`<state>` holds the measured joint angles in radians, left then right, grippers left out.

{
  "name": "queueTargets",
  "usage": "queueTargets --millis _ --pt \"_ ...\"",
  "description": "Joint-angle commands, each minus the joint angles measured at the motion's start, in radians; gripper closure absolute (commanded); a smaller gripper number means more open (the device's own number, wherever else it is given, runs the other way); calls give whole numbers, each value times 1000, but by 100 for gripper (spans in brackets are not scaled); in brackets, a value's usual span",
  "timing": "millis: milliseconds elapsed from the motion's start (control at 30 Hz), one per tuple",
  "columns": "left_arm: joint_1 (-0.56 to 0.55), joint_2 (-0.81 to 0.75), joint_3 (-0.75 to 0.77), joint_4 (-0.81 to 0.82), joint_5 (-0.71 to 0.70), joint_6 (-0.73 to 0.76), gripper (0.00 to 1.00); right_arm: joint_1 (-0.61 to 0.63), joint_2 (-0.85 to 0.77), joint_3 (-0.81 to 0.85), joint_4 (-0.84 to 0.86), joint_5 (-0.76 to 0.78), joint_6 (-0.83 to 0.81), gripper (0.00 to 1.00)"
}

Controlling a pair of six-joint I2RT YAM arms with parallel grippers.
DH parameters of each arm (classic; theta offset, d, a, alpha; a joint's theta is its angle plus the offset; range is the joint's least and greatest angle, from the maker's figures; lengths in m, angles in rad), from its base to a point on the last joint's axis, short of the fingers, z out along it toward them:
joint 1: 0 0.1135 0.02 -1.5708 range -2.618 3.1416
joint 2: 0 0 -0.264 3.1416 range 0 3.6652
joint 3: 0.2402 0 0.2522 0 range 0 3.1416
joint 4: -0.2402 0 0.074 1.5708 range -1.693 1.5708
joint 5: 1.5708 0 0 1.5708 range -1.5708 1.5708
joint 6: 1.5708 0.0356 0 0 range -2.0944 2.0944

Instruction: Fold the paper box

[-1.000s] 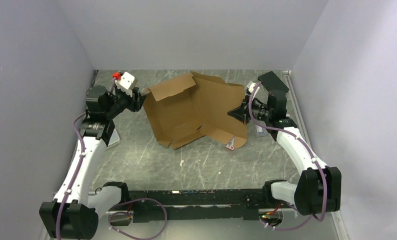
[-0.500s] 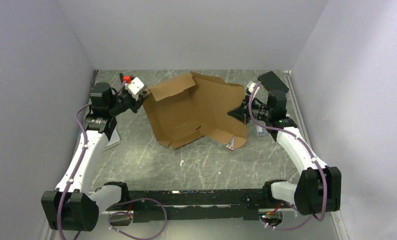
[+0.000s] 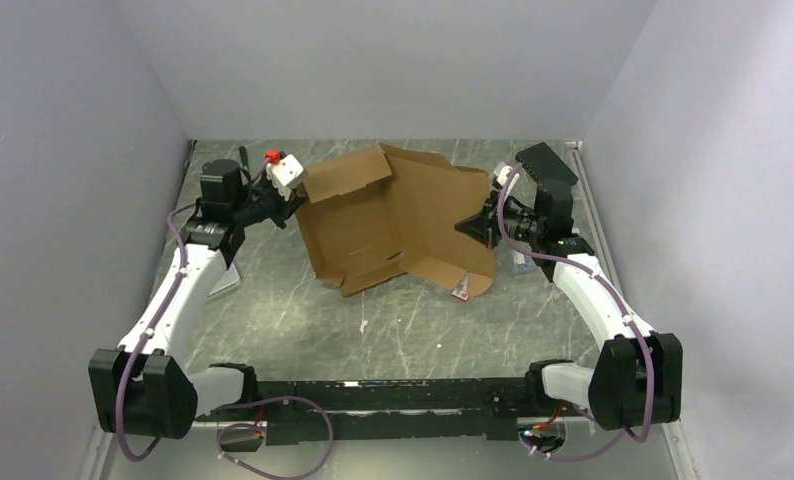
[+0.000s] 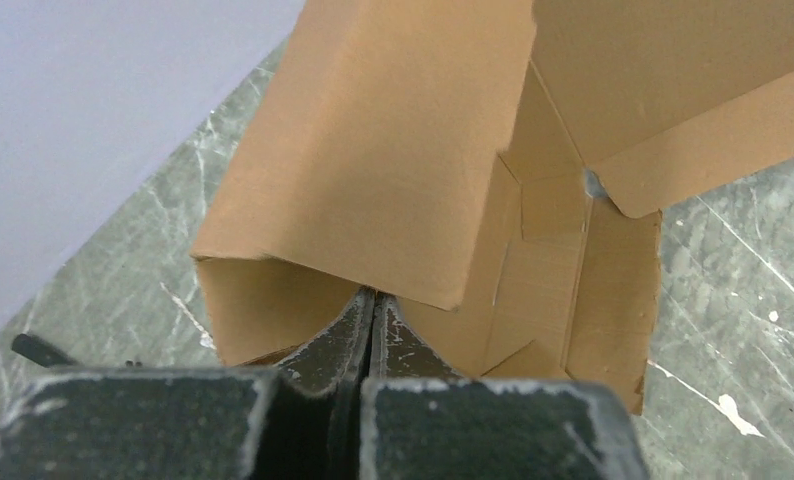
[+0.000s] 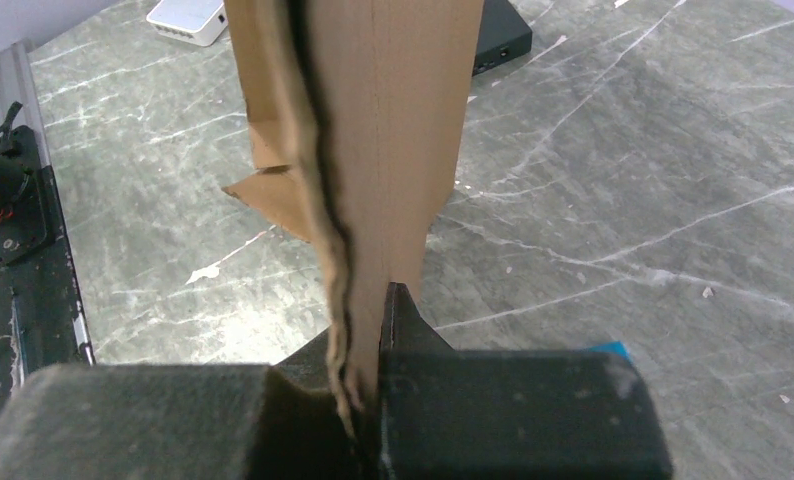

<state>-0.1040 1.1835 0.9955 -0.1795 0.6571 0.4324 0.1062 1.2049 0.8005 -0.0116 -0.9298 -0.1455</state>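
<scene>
As the left arm swings in over the table (image 3: 423,330) from the near side, the left end effector (image 4: 373,300), fingers pressed together with no cardboard visible between them, has pushed the left wall of the paper box (image 3: 393,225) inward and more upright. The box lies mid-table, toward the back wall. The right end effector (image 5: 368,330) stays clamped on the box's right flap, anchoring it, so wall-raising seems under way while the far flaps remain unfolded.
</scene>
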Motion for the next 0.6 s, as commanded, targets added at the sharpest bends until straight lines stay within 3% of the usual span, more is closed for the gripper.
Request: queueTargets --millis 0,333,567 --pt "-12 30 52 -23 -12 -2 97 5 9 8 -1 -28 3 100" --pt "-11 1 50 -11 23 -119 78 4 6 11 -10 -21 -3 100" --pt "-7 -86 48 -92 13 -286 51 4 4 12 -13 -20 -7 100"
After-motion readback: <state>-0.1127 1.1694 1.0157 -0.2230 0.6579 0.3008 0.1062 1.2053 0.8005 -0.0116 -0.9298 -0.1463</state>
